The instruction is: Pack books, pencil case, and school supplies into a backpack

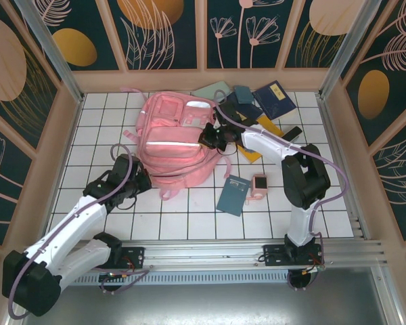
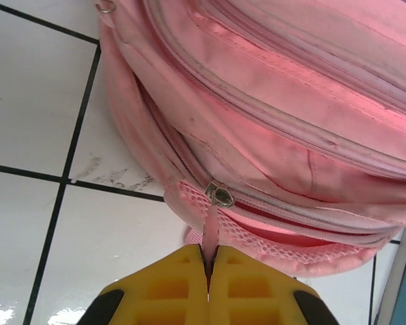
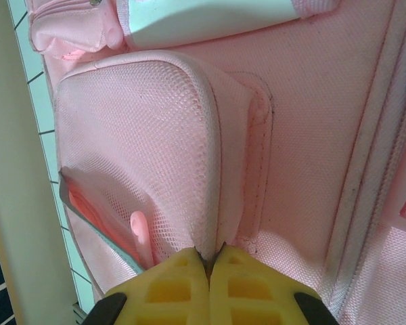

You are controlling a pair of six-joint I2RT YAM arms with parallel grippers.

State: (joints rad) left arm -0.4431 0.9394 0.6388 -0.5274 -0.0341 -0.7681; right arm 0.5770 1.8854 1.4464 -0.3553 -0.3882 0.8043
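The pink backpack [image 1: 172,142] lies flat in the middle of the tiled table. My left gripper [image 1: 147,181] is at its near left corner, shut on the pink zipper pull [image 2: 210,230] that hangs from the metal slider [image 2: 220,194]. My right gripper [image 1: 206,139] is at the bag's right side, shut on the seam of the mesh side pocket [image 3: 135,149]. A dark teal book [image 1: 233,195] and the pink cube gadget [image 1: 259,184] lie near the right arm. A navy book [image 1: 276,98], the mint pencil case [image 1: 213,91], a small teal pad [image 1: 243,93] and a black bar [image 1: 292,133] lie behind it.
A yellow book [image 1: 254,154] lies partly under the right arm. Wooden walls with dark patterned panels enclose the table on three sides. A metal rail [image 1: 243,247] runs along the near edge. Bare white tiles lie left of and in front of the backpack.
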